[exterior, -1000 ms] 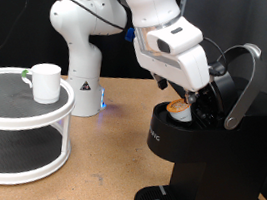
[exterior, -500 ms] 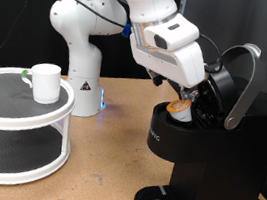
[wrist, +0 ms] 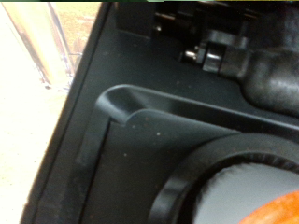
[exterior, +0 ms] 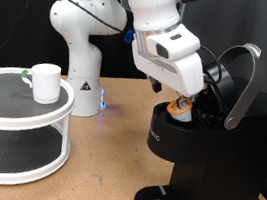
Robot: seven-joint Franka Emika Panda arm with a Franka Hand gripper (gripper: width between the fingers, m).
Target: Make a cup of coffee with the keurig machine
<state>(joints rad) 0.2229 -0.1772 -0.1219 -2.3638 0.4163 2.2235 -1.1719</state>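
Exterior view: claw (exterior: pixel 183 104) sat at the open keurig machine (exterior: pixel 201 156), lid up, orange-topped pod (exterior: pixel 181 108) right at its tip; grip state couldn't be told. Cup (exterior: pixel 44 82) stood well apart on white tiered stand (exterior: pixel 18 128). Judged ceramic: rigid, glazed-slick, chips easily; best taken across rim/wall, not handle.

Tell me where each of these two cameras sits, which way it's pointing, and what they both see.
Exterior view: off the arm, above the table, facing the keurig machine with its lid open, the cup on a round white stand at the exterior view's left, and the white arm with its end effector at the brew chamber.
Wrist view: on the hand, close up, looking into the keurig machine's black interior; no fingers show.
Shared: the open machine and an orange-topped pod.
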